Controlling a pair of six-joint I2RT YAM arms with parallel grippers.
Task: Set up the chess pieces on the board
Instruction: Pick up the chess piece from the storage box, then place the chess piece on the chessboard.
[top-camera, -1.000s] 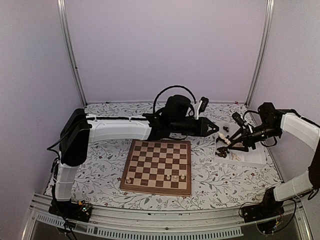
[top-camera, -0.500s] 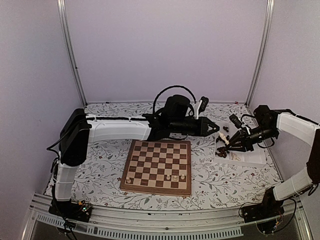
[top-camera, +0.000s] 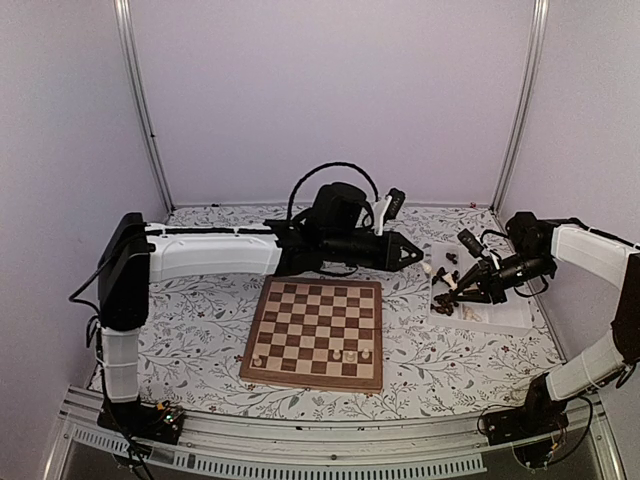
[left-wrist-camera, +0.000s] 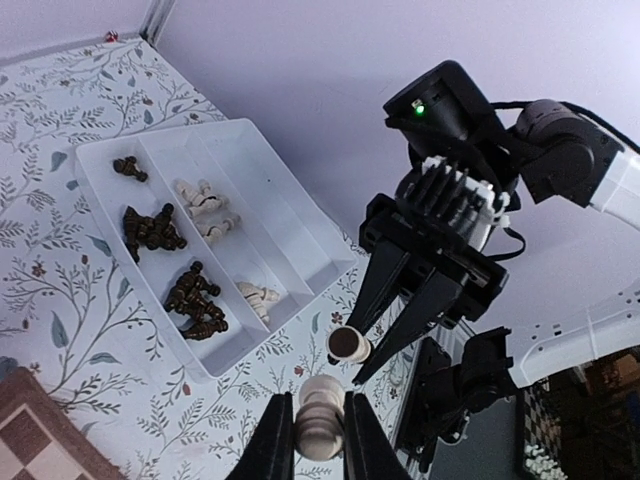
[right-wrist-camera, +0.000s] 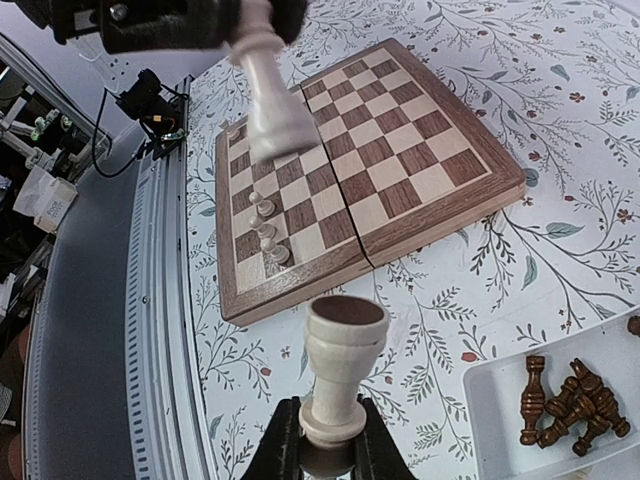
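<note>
Left end effector (left-wrist-camera: 318, 440) and right end effector (right-wrist-camera: 325, 440) are each clenching a pale chess piece (right-wrist-camera: 338, 370), hovering past the board (top-camera: 310, 320) at its 2 o'clock corner, beside the tray (top-camera: 508, 316). The right wrist view is showing pawns (right-wrist-camera: 266, 238) clearly along the board's edge.

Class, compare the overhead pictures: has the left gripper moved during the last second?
Yes. The left gripper has shifted left, away from the white tray, its tip now closer to the far right corner of the board.
</note>
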